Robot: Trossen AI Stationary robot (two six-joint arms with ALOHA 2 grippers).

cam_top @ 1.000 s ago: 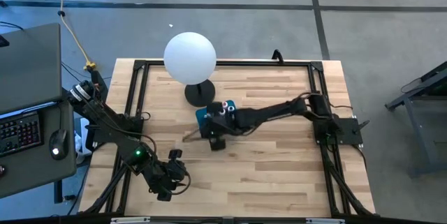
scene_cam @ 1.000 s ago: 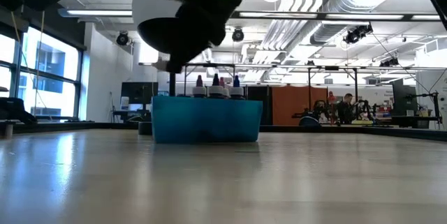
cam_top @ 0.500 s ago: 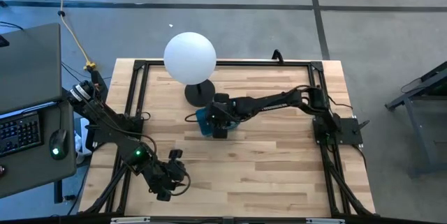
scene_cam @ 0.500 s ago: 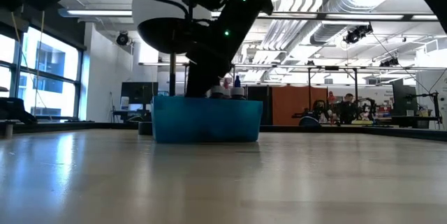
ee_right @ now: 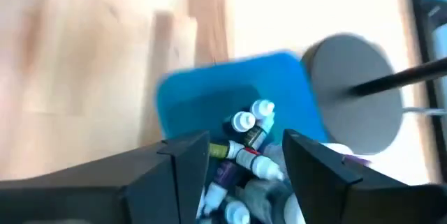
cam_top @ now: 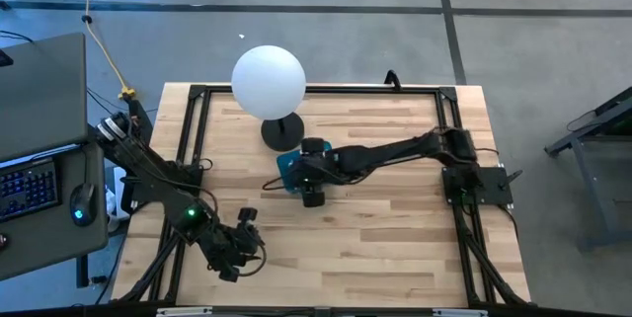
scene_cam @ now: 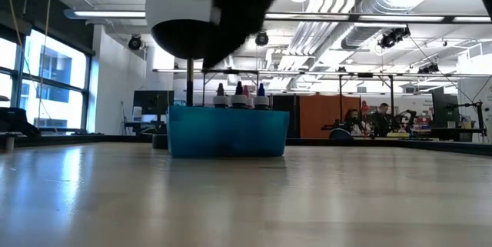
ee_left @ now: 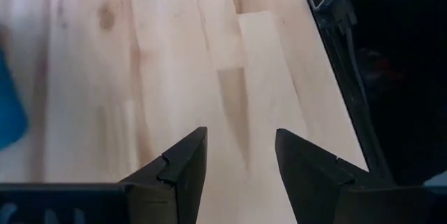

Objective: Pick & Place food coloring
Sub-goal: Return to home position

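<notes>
The food coloring (ee_right: 246,122) is several tiny whitish dropper bottles with coloured caps, lying and standing in a teal box (ee_right: 209,88) near the middle of the table. In the low view their caps (scene_cam: 239,91) stick up over the box's rim (scene_cam: 227,112). My right gripper (ee_right: 246,140) hangs open above the box's near side (cam_top: 286,166), with nothing between its fingers. My left gripper (ee_left: 241,140) is open over bare wood near the table's front left (cam_top: 247,228).
A lamp with a large white ball (cam_top: 269,82) stands on a dark round base (cam_top: 282,131) just behind the box, close to my right arm. A black frame (cam_top: 449,119) runs around the table. Bare wood lies in front of the box and to its right.
My right gripper went toward the far edge and down into the teal box among the bottles. It then came back up and toward the near edge, still over the box. The bottle caps show above the rim again in the low view.
</notes>
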